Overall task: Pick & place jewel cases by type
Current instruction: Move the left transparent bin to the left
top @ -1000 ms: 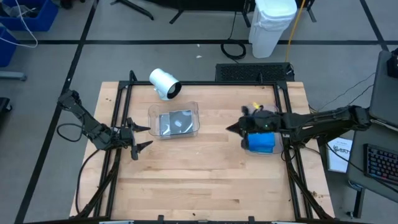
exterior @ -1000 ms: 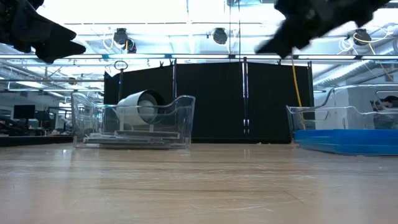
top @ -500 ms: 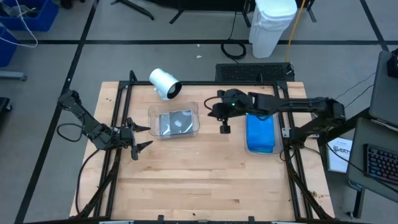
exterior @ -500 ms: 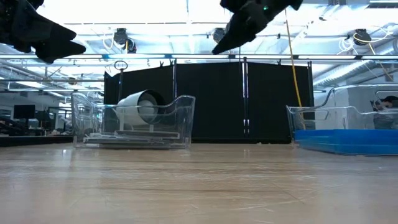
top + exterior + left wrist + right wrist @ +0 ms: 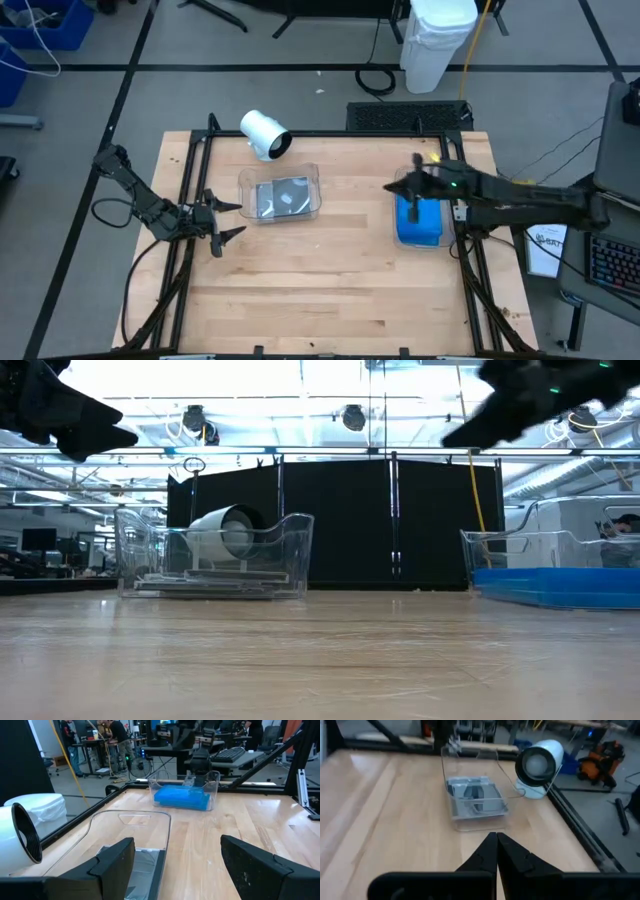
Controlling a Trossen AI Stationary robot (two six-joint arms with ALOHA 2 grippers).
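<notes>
The thin, stiff, slick plastic jewel cases already lie sorted: grey-clear ones (image 5: 281, 197) in the clear tray (image 5: 313, 172) at desk centre, blue ones (image 5: 420, 225) in the tray at three o'clock — light, crack-prone, best pinched by opposite edges. Right tool (image 5: 412, 206) pressed together above the blue stack; left tool (image 5: 226, 220) spread, at nine o'clock.

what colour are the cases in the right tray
Bright blue jewel cases, in the right tray; clearest in the high view.

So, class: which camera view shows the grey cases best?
The high view: the grey cases lie face-up in their clear tray. The right wrist view shows them slanted, the low view edge-on, the left wrist view only a corner.
</notes>
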